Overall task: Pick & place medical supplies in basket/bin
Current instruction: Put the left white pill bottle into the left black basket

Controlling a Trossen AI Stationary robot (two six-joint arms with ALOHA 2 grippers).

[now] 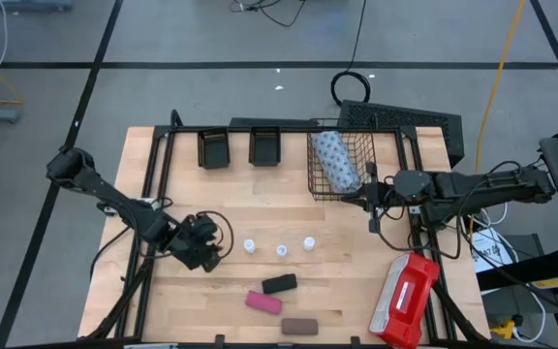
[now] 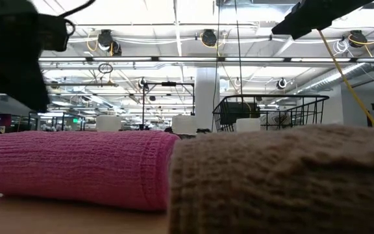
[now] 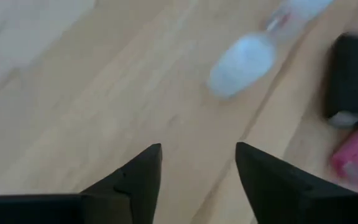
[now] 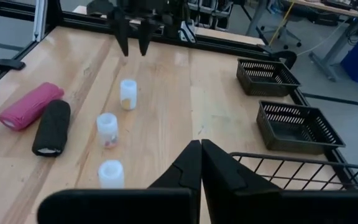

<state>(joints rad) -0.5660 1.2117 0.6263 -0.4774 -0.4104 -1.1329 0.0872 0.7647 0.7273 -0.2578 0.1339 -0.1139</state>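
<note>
A black wire basket stands at the table's far side. The pale dotted pack lies inside it. Three white vials stand in a row mid-table. Nearer lie the black block, pink block and brown block. My left gripper is open, low over the wood, just left of the left vial. My right gripper is shut and empty, by the basket's right wall.
Two small black trays sit at the far edge, left of the basket. A red-and-white case lies at the near right corner. In the low view the pink block and brown block fill the foreground.
</note>
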